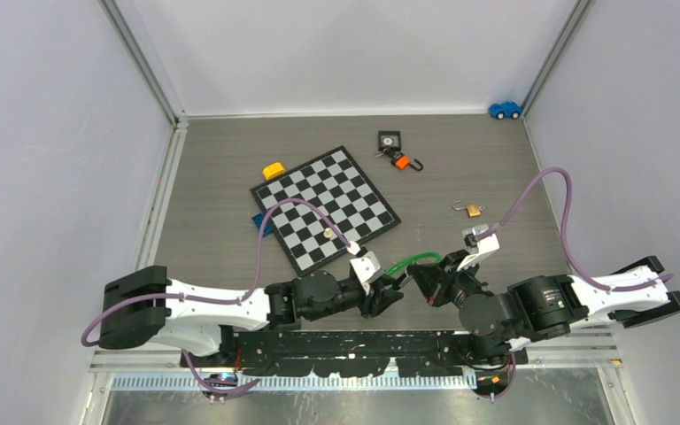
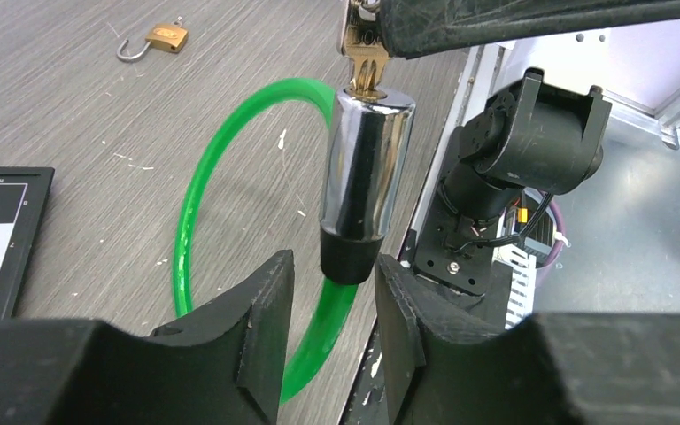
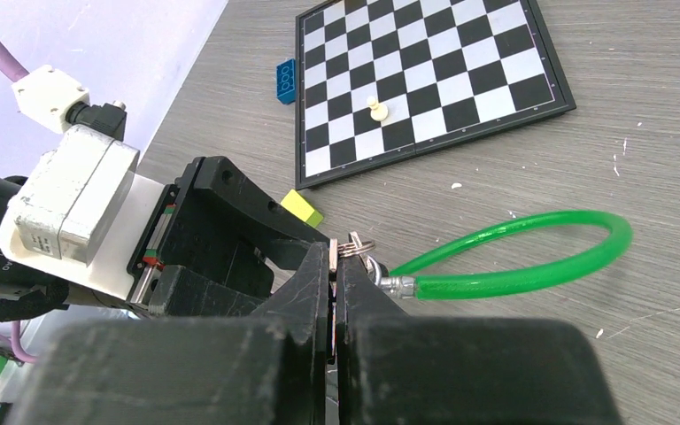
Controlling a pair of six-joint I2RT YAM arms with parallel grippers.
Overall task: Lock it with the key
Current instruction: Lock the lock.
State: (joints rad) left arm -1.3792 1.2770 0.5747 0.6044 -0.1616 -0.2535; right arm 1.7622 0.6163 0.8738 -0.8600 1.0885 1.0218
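Cable lock (image 1: pixel 412 259), green loop with chrome cylinder (image 2: pixel 367 164): at the table's (image 1: pixel 513 168) near edge, centre, between both claws. Left gripper (image 2: pixel 335 283) narrowed about the cylinder's black end; whether it grips cannot be told. Right gripper (image 3: pixel 334 283) clamped on brass key (image 2: pixel 363 66), seated in the cylinder's top. Both arms low, forearms turned inward, facing. Left wrist alone shows the keyway; right wrist alone shows the key ring (image 3: pixel 359 246).

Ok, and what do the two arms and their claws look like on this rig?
Both arms, left arm and right arm, have white shells between bulky black joints. A purple cable loops along each to a white connector block at the wrist. The left claw and right claw are matte black with thick, wedge-shaped fingers.
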